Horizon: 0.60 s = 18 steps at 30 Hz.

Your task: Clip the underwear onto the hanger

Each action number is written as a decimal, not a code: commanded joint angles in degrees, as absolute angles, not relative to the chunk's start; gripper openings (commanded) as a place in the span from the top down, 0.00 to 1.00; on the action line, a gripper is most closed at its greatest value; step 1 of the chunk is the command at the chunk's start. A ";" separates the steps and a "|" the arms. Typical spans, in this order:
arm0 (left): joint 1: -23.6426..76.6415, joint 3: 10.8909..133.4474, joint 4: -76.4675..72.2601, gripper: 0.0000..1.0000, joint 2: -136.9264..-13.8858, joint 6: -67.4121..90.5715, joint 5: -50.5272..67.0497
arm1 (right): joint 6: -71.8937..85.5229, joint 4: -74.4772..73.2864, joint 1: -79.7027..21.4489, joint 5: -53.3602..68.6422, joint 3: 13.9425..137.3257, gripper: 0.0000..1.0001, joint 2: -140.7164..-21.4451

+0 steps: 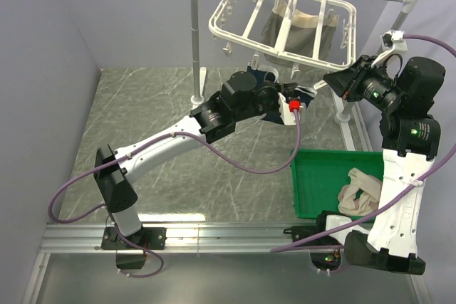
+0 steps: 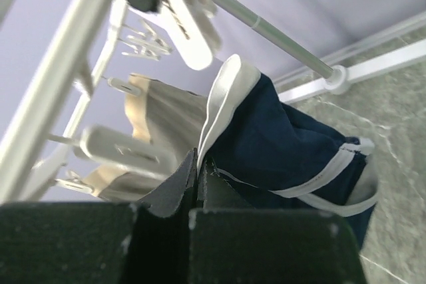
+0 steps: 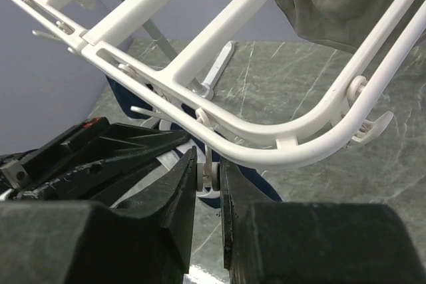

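Observation:
The navy underwear (image 2: 279, 144) with white piping hangs from my left gripper (image 2: 198, 164), which is shut on its white waistband just under the hanger. In the top view that gripper (image 1: 296, 101) sits below the near rim of the white hanger (image 1: 285, 16), and a bit of the underwear (image 1: 251, 74) shows behind it. My right gripper (image 3: 208, 174) is shut on a small white clip (image 3: 214, 176) that hangs from the hanger's near rim (image 3: 266, 144). Navy cloth (image 3: 263, 187) shows just beneath that clip.
An olive-grey garment (image 1: 299, 30) hangs clipped under the hanger's far side. The hanger hangs from a grey crossbar on a white pole stand (image 1: 194, 33). A green bin (image 1: 320, 176) at the front right holds a beige cloth (image 1: 363, 194).

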State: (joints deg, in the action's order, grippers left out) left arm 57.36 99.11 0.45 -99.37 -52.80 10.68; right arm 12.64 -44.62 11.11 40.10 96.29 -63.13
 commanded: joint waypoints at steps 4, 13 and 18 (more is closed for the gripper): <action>57.74 103.44 -3.70 1.00 -99.75 -52.38 9.49 | 10.81 -47.63 10.11 41.75 95.71 1.00 -62.66; 58.10 102.92 -5.36 1.00 -99.75 -52.03 10.11 | 9.67 -47.81 9.93 40.78 95.19 1.00 -62.49; 59.06 102.66 -6.68 1.00 -100.37 -53.87 8.79 | 10.28 -47.55 9.41 40.87 95.27 1.00 -62.93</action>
State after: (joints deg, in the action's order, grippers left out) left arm 57.89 101.06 -2.68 -100.27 -52.99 10.00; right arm 10.98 -44.80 10.39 39.44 95.92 -63.13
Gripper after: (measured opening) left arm 0.014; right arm 0.232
